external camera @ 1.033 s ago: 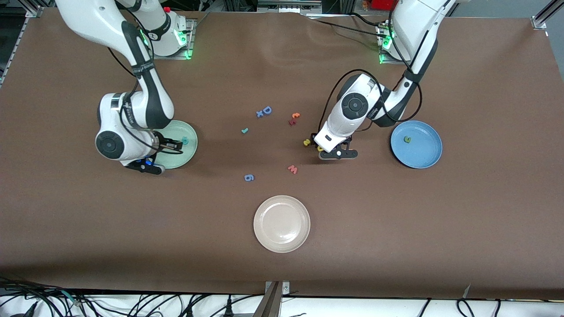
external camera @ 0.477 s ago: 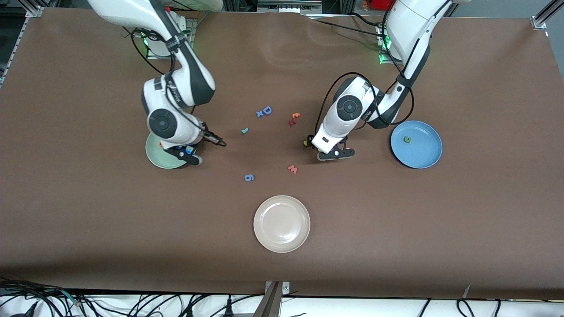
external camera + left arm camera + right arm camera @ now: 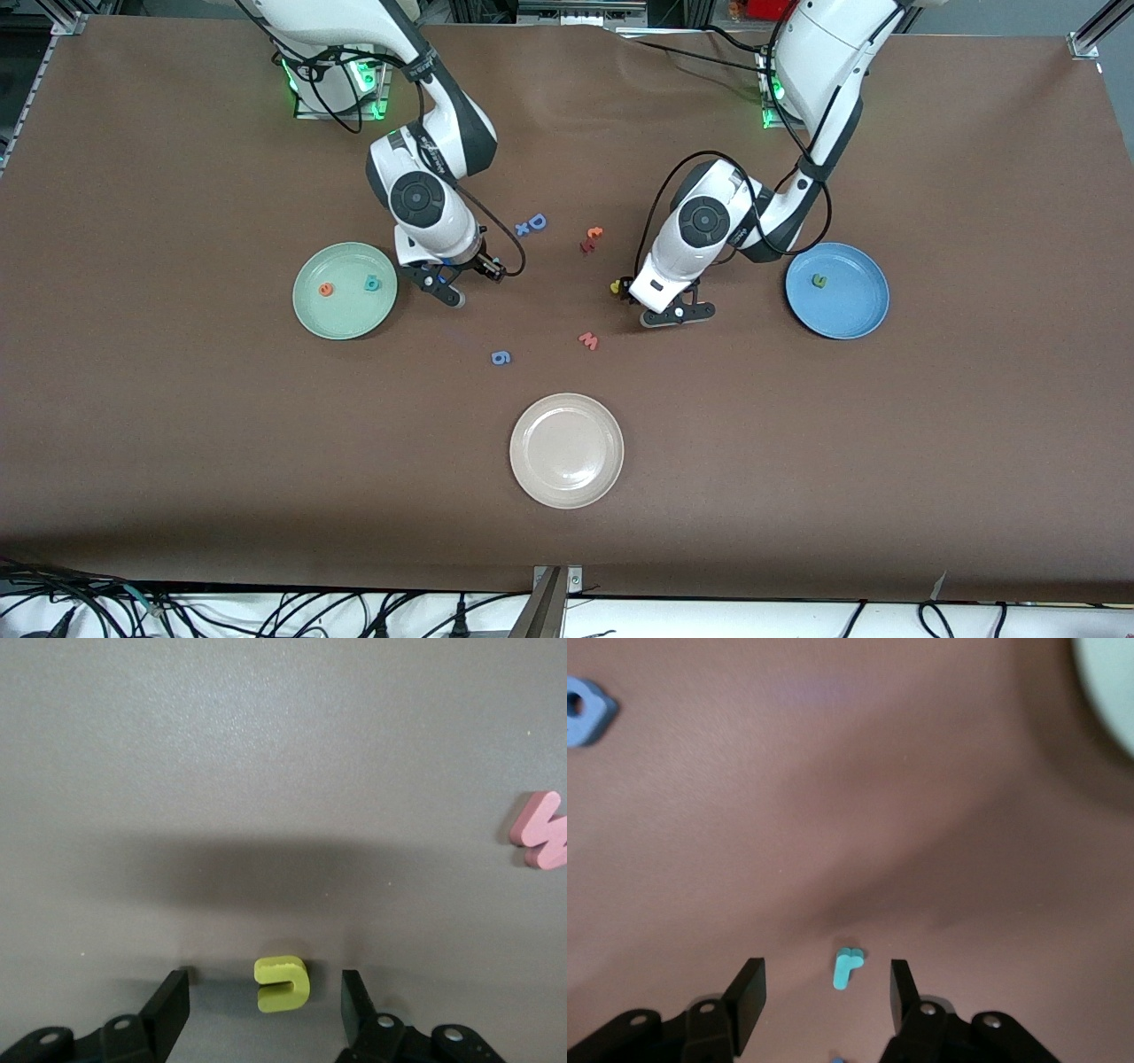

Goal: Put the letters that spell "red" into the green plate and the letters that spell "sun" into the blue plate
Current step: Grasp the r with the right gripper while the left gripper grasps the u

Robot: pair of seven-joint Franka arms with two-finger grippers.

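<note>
Teal "r" (image 3: pixel 847 968) is framed low centre between the right gripper (image 3: pixel 824 992)'s parted fingers – untouched; yellow "u" (image 3: pixel 282 983) likewise sits between the left gripper (image 3: pixel 266 1003)'s spread fingers – unclamped.

Two letters (image 3: pixel 348 286) lie in the plate (image 3: pixel 310 315) toward the right arm's end; one letter (image 3: pixel 820 280), possibly an "n", in the other plate (image 3: pixel 864 319).
</note>
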